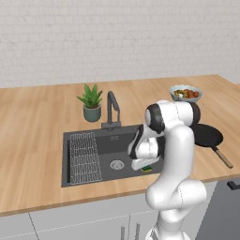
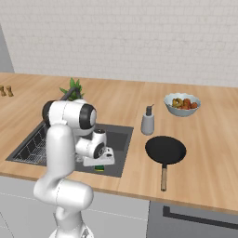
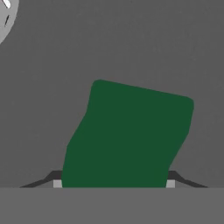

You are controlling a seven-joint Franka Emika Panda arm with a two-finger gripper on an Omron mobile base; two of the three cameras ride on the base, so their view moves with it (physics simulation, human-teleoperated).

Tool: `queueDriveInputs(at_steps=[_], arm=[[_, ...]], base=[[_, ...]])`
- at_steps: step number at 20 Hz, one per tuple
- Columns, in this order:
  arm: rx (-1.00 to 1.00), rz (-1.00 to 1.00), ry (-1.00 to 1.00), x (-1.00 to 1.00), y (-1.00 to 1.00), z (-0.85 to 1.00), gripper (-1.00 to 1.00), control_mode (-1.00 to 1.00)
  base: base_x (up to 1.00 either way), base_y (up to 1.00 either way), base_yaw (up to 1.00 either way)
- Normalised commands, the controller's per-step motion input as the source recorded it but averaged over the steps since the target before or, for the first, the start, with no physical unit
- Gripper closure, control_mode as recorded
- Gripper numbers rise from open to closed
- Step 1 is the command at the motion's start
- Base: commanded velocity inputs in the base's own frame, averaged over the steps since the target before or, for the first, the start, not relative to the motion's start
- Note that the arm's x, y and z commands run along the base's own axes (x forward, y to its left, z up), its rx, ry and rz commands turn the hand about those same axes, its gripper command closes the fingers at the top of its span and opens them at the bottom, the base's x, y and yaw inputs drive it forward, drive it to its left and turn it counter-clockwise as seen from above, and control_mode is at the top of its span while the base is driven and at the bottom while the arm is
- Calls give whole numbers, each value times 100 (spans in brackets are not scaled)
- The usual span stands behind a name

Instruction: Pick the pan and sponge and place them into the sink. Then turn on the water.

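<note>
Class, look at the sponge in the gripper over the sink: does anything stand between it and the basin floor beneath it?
Nothing visible does. The sponge hangs in the gripper over bare sink floor.

White, rounded arm [image 1: 176, 154] with dark joint bands; blocky white hand over the sink [image 1: 77, 137], dark fingertips [image 3: 54, 177].

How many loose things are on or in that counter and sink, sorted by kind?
Cookware: 1, the pan
Cleaning items: 2, the sponge and soap dispenser
Food bowls: 1, the bowl of food
Plants: 1, the potted plant
Shakers: 2
Total: 7
</note>
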Motion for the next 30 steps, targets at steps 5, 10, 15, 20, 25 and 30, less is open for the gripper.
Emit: queueDriveInputs(at_steps=[5, 10, 15, 20, 25, 30], arm=[[4, 0, 1, 25, 1, -17, 100, -100], [-3, 0, 5, 12, 15, -2, -100, -100], [0, 0, 1, 0, 0, 26, -100, -100], [0, 0, 0, 0, 0, 88, -100, -100], [0, 0, 0, -5, -2, 100, -100, -100], [-1, -3, 0, -15, -26, 100, -100, -100]], base=[[0, 0, 0], [0, 0, 0], [0, 0, 0], [0, 0, 0], [0, 0, 0], [0, 0, 0]])
